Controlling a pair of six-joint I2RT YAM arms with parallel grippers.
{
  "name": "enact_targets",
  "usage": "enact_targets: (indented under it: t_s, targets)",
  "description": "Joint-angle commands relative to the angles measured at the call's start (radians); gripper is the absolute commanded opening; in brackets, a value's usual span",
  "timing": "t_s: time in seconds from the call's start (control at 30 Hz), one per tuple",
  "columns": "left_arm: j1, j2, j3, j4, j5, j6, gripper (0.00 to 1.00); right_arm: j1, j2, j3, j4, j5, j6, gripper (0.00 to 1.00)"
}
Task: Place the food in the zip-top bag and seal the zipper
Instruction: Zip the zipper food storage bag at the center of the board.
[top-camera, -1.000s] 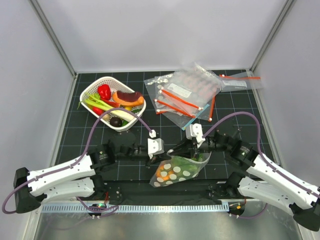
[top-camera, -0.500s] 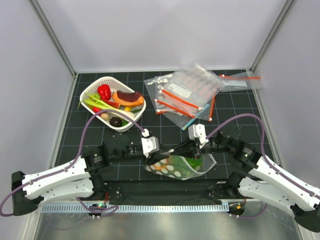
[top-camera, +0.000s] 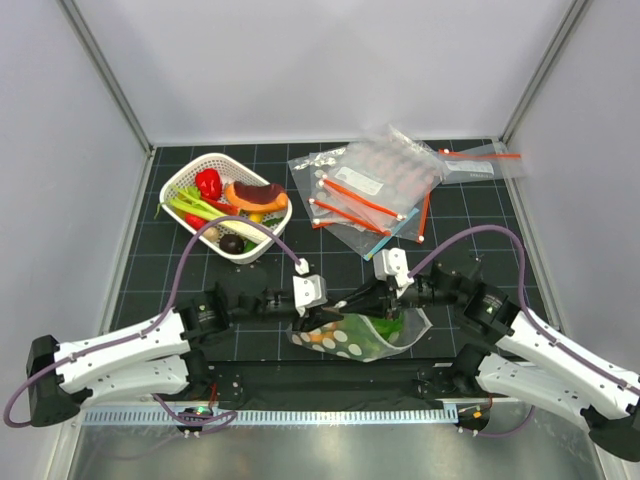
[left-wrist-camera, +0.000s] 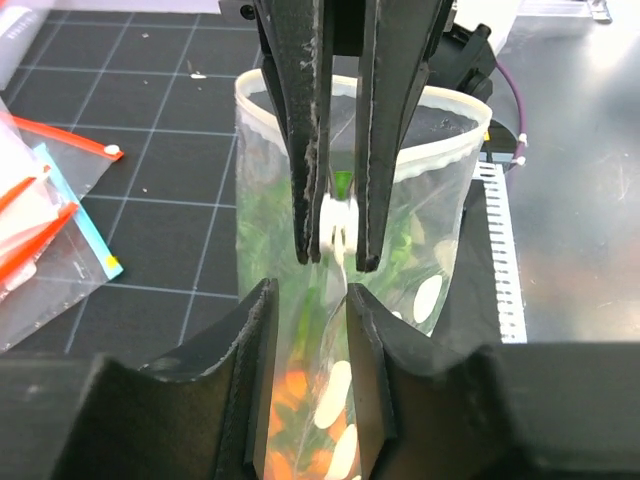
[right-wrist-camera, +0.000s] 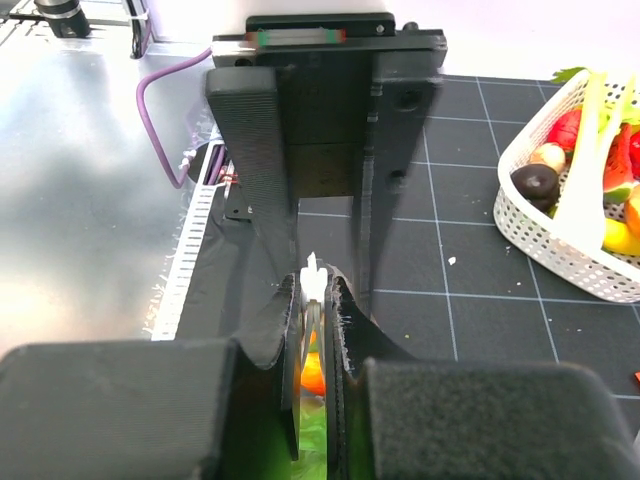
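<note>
Both hands (top-camera: 335, 312) seemingly pinch the zip-top bag (top-camera: 362, 335) between them.

White basket (top-camera: 181, 183) holding red pepper (top-camera: 208, 183), green onions (top-camera: 196, 207); pile of plain clear bags (top-camera: 368, 190) alongside on the gridded desk (top-camera: 270, 155).

No text, label, brand or number can be read in these views. The clear plastic bag (top-camera: 372, 337) carries only white polka dots, and print on the plain clear bags (top-camera: 375, 185) is too small to read.
</note>
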Motion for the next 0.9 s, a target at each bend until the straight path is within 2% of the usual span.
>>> enact_targets:
  t_s: [0.0, 0.03, 0.07, 0.33, 0.37, 0.4, 0.43, 0.53, 0.6, 0.67, 0.7, 0.73, 0.77, 0.87]
  targets:
    - [0.0, -0.01, 0.028, 0.07, 0.027, -0.024, 0.3, 0.012, 0.014, 0.022, 0.055, -0.013, 0.006, 0.01]
    - [0.0, -0.014, 0.022, 0.074, 0.032, -0.029, 0.23, 0.013, 0.014, 0.024, 0.053, -0.011, 0.004, 0.01]
    - [0.0, -0.019, 0.019, 0.078, 0.031, -0.03, 0.02, 0.015, 0.014, 0.024, 0.051, -0.008, 0.003, 0.01]
    - [0.0, -0.096, -0.022, 0.122, -0.012, -0.062, 0.0, 0.019, 0.015, 0.022, 0.032, 0.016, -0.006, 0.01]
    - [0.0, -0.096, -0.024, 0.122, -0.014, -0.061, 0.01, 0.022, 0.015, 0.021, 0.032, 0.018, -0.008, 0.01]
    - [0.0, -0.094, -0.022, 0.122, -0.009, -0.061, 0.06, 0.021, 0.014, 0.021, 0.032, 0.019, -0.006, 0.01]
    - [0.0, -0.088, -0.022, 0.122, -0.006, -0.061, 0.19, 0.021, 0.011, 0.019, 0.032, 0.021, -0.006, 0.01]
    - [0.0, -0.068, -0.015, 0.125, 0.021, -0.062, 0.37, 0.021, 0.009, 0.016, 0.033, 0.023, -0.006, 0.01]
    - [0.0, -0.06, -0.008, 0.125, 0.031, -0.061, 0.37, 0.022, 0.009, 0.016, 0.033, 0.021, -0.006, 0.01]
    - [0.0, -0.048, -0.005, 0.127, 0.038, -0.061, 0.3, 0.022, 0.014, 0.016, 0.033, 0.022, -0.006, 0.01]
    - [0.0, -0.047, -0.005, 0.127, 0.047, -0.062, 0.22, 0.024, 0.015, 0.016, 0.035, 0.022, -0.005, 0.01]
    - [0.0, -0.045, -0.002, 0.127, 0.052, -0.061, 0.05, 0.021, 0.014, 0.016, 0.036, 0.022, -0.006, 0.01]
    - [0.0, -0.045, -0.002, 0.125, 0.054, -0.061, 0.0, 0.022, 0.012, 0.016, 0.035, 0.026, -0.006, 0.01]
    - [0.0, -0.069, -0.018, 0.142, 0.044, -0.071, 0.0, 0.024, 0.003, 0.01, 0.033, 0.042, -0.009, 0.01]
